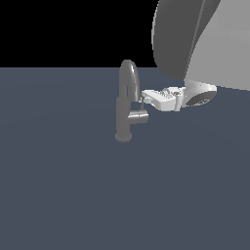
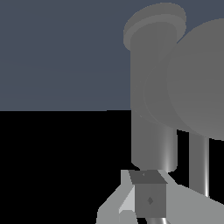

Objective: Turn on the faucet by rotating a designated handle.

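One faucet (image 1: 125, 110) stood on the bench (image 1: 58, 185), directly ahead of the tool (image 1: 144, 99). It carried one arched spout (image 1: 129, 73), above the tool's tip, and one flared round base (image 1: 123, 137), below it. One handle (image 1: 138, 116) jutted from the faucet body just beneath the tool, and one thin lever rod (image 1: 142, 105) rose from that handle, close against the tool's tip. One robot arm (image 1: 195, 44) was present, bearing the single tool. In the wrist view, one faucet (image 2: 153, 92) appeared beyond the tool (image 2: 144, 197); the number of tool fingers could not be counted with certainty.
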Robot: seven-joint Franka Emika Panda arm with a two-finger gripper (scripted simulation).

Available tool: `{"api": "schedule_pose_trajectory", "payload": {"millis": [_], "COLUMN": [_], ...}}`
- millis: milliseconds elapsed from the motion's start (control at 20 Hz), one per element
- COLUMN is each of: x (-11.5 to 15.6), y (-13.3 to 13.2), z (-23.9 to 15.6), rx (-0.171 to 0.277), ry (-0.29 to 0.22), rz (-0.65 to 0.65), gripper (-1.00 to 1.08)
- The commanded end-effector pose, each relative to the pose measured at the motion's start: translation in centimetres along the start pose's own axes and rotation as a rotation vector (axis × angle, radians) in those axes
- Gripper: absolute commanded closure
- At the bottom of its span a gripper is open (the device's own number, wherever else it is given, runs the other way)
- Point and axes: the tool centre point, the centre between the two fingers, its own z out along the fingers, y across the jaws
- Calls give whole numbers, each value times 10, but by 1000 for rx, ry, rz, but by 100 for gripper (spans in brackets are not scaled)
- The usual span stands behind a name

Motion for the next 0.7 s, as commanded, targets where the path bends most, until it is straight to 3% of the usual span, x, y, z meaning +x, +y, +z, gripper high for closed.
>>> {"api": "schedule_pose_trajectory", "payload": {"millis": [0, 650], "x": [0, -4], "y": [2, 18], "z": [0, 0], "rx": [0, 0], "ry": [0, 0], "rz": [0, 0], "gripper": [108, 108]}}
